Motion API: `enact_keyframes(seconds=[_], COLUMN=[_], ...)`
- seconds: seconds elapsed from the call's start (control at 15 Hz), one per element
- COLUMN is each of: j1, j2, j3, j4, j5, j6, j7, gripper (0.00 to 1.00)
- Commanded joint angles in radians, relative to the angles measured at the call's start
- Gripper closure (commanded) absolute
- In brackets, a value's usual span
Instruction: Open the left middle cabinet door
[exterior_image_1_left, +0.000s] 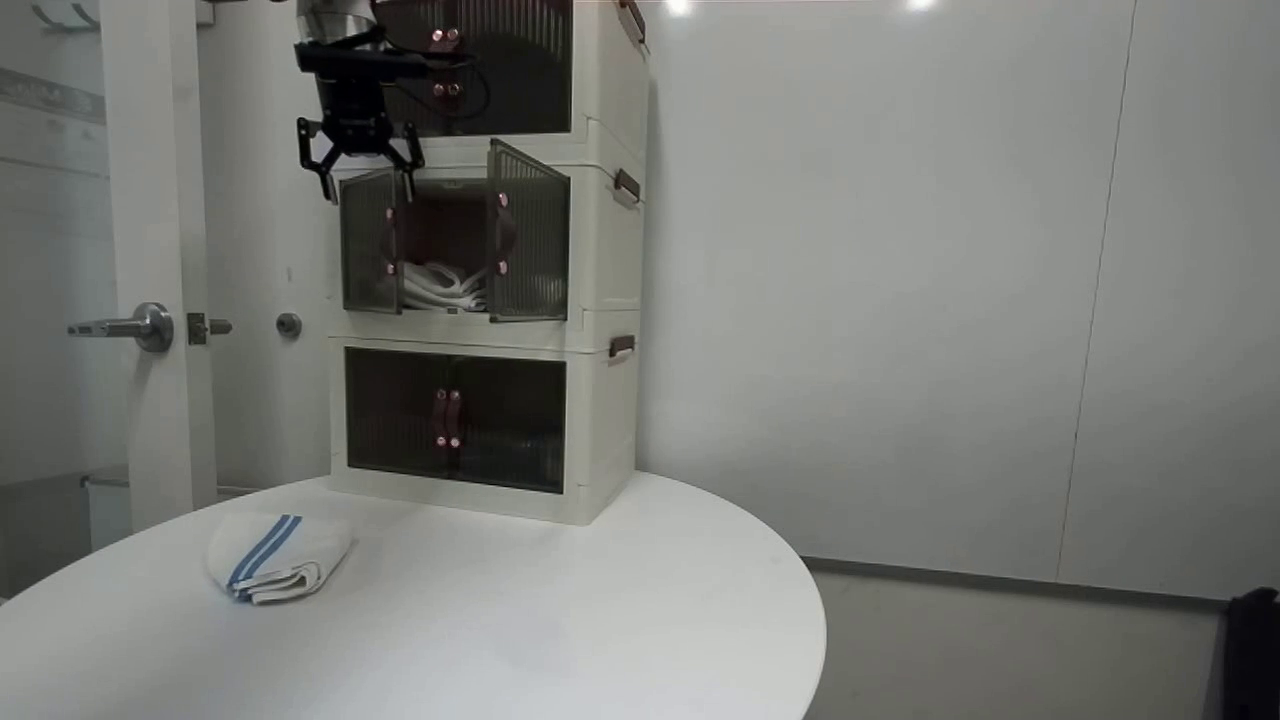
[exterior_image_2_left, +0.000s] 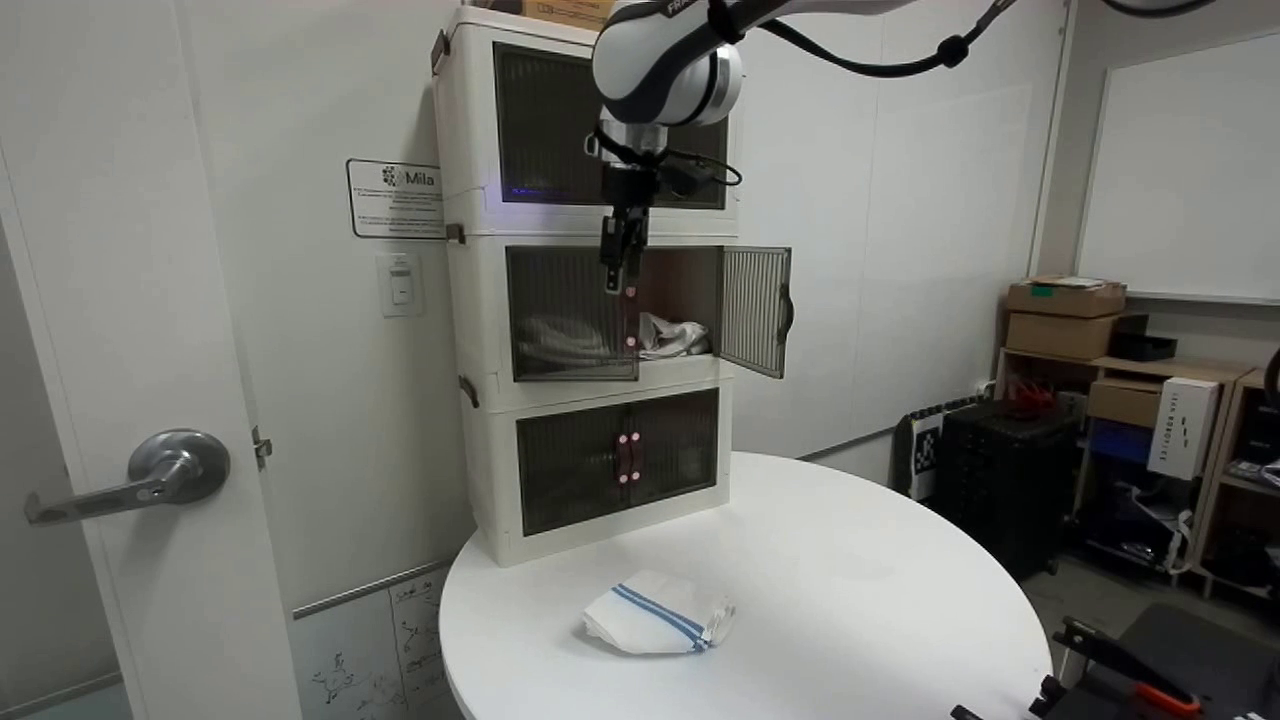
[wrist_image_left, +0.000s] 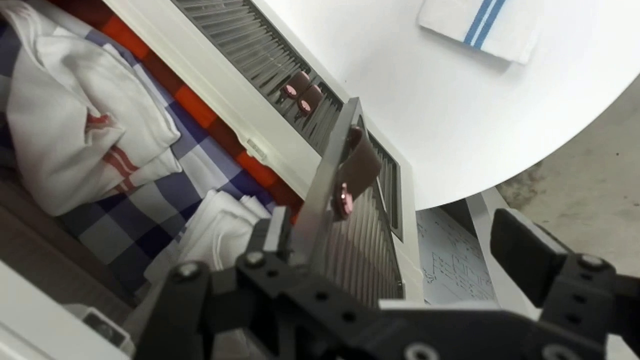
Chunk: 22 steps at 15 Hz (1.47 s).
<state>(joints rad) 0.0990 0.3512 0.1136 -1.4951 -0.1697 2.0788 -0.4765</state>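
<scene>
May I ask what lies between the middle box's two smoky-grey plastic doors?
Rumpled white cloth inside shows between left door and right door in both exterior views.

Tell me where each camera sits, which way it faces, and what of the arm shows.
An exterior view: out front, facing the cabinet stack, side wall at picture right; hand and some arm at top.
An exterior view: out front, facing across the table, opposite side wall at picture left; hand and more arm show.
Wrist view: on the wrist, looking down past both fingers at the left middle cabinet door.
Both exterior views share that door and folded towel.
</scene>
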Motion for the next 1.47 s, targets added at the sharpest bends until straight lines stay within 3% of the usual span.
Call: enact_keyframes(seconds=[0.0, 0.6, 0.93, 1.4], j1=[0.012, 0.048, 0.109, 0.189], j2=[0.026, 0.002, 0.002, 0.016], j3=[0.006, 0.044, 0.042, 0.009], j4=[0.053, 0.033, 0.025, 0.041], j5=[-0.045, 0.013, -0.003, -0.041], j6=[-0.010, -0.026, -0.003, 0.027], j7=[-0.022, 0.102, 0.317, 0.742], gripper=[0.00, 0.00, 0.00, 0.00])
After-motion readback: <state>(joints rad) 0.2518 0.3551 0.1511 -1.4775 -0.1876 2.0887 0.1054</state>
